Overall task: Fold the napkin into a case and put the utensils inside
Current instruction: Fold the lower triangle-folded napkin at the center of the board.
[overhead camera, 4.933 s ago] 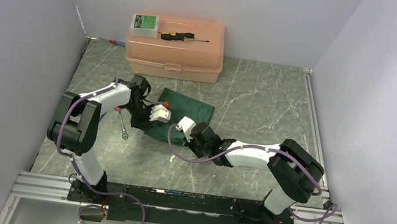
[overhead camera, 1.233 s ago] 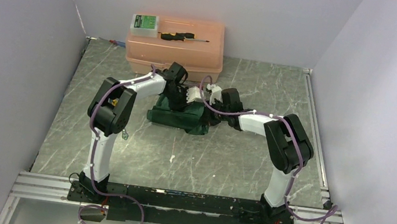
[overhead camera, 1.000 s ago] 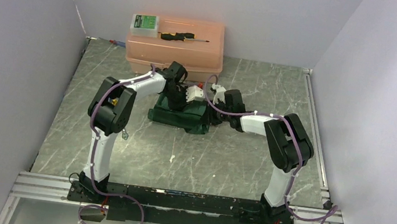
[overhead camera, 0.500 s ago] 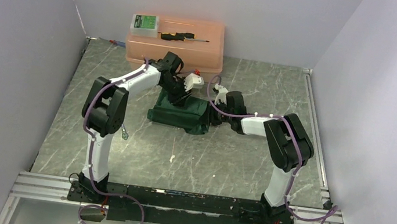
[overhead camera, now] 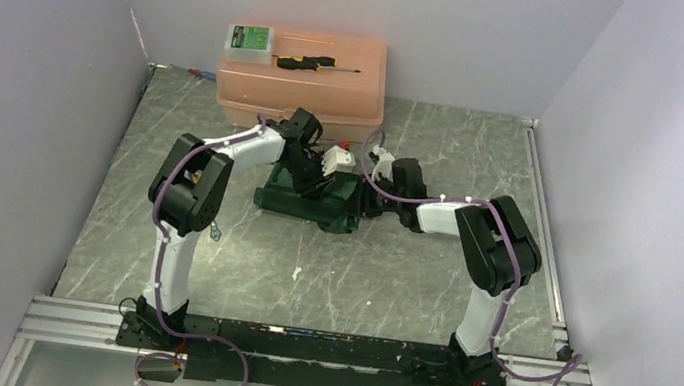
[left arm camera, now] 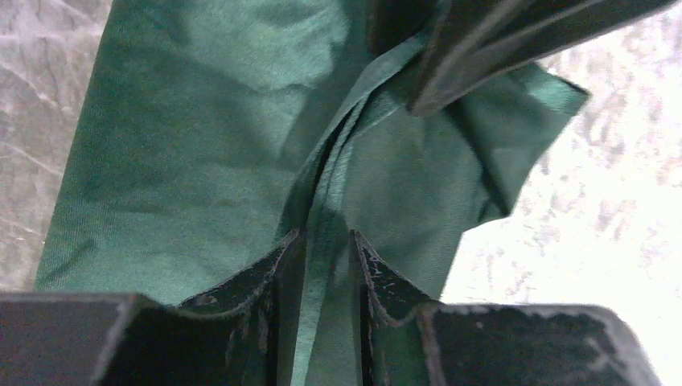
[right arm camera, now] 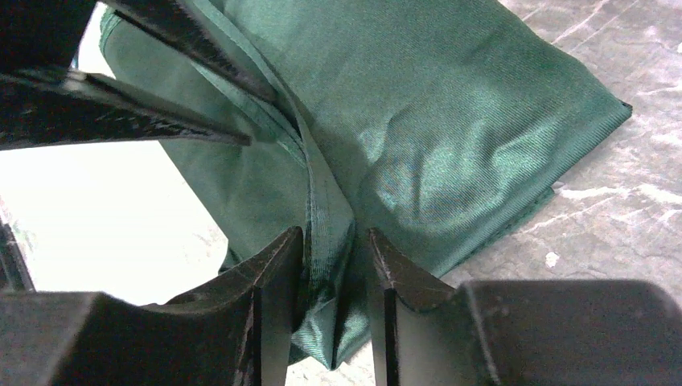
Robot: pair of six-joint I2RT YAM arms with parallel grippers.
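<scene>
Currently the napkin is lying bunched at the middle of the table, just in front of the peach box. I am working both arms at the hem across its middle and right side, presumably so the doubled layers travel together into the case fold. Left gripper is part open around a raised ridge of hem, with only cloth between them; right gripper is opening around the same ridge from the opposite side, fingers a narrow gap apart, filled by folded cloth.
</scene>
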